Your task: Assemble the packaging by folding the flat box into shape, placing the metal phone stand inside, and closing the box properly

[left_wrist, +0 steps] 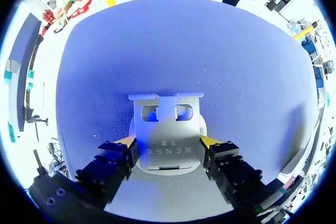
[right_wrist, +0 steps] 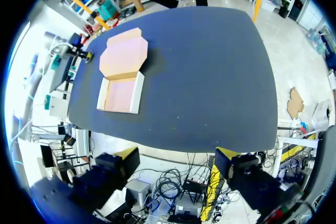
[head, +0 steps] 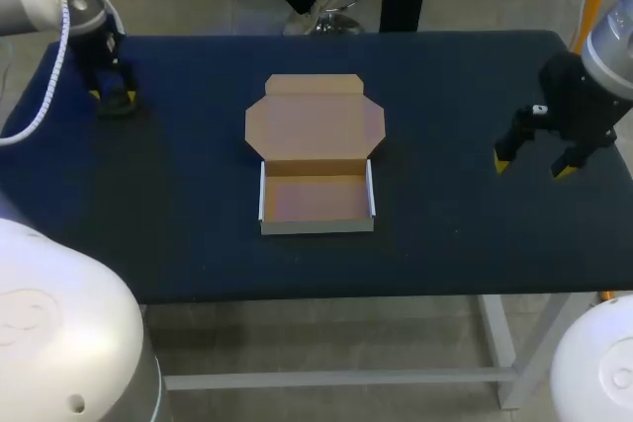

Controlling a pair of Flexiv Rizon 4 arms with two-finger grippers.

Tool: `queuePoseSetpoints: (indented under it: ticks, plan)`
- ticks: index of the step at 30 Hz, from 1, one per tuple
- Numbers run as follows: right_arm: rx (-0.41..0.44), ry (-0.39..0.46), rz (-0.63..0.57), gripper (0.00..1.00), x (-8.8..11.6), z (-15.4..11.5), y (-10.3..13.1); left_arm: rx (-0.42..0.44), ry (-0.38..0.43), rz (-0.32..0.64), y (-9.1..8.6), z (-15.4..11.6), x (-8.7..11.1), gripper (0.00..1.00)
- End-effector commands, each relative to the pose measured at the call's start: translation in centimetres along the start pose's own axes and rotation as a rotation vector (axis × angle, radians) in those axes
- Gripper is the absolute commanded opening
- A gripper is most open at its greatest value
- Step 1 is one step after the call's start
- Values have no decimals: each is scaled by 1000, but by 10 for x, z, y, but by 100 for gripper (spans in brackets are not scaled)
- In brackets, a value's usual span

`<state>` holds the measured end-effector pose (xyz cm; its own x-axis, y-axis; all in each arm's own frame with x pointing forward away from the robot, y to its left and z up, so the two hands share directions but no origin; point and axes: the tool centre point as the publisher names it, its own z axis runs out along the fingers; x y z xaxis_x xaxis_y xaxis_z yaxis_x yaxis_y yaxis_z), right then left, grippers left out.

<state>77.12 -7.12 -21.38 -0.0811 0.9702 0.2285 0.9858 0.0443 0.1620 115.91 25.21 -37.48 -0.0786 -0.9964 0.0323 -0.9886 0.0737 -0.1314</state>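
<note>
The box (head: 316,225) stands folded in the middle of the table (head: 198,254), tray formed and lid (head: 315,124) laid back flat and open behind it; nothing lies inside that I can see. The metal phone stand (left_wrist: 168,129) is well apart from the box, off to its left, held just above the cloth between the fingers of the left gripper (left_wrist: 169,148); both yellow tips look pressed against its side edges, so I take it as pinched. The right gripper (head: 533,165) hangs well to the box's right, fingers spread, holding nothing.

The stand looks like stiff sheet metal, smooth and probably slippery, heavier than the card; taking it by the two side edges seems the sound hold, though it may slide or tilt if squeezed lightly. The box is light card, easily nudged or dented; the lid's front flap is likely the place to take it.

There is small print on the stand's plate; the box shows none.
</note>
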Motion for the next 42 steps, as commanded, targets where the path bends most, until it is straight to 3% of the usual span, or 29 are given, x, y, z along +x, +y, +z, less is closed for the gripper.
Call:
queuePoseSetpoints:
  ticks: [1,3,7,8,11,20,28,37,42]
  plan:
    - [-14,30,-34,100,3,-3,0,28,-4,2,19,-18,7,0]
    - [-19,7,-100,100,8,-2,0,33,-1,7,25,-23,10,0]
    - [-74,50,-264,100,19,-1,-1,34,8,24,37,-32,18,0]
    - [-98,101,-310,100,22,0,-3,34,9,27,41,-34,21,0]
    - [-146,146,-444,100,26,2,-9,32,12,38,51,-40,29,0]
    - [-202,240,-699,100,24,18,-29,25,14,82,83,-60,53,0]
    - [-227,246,-797,100,13,22,-45,25,31,122,108,-76,72,0]
    - [-228,254,-798,100,12,23,-46,28,23,123,135,-95,96,0]
    - [-228,254,-798,100,12,23,-46,33,3,142,158,-108,111,0]
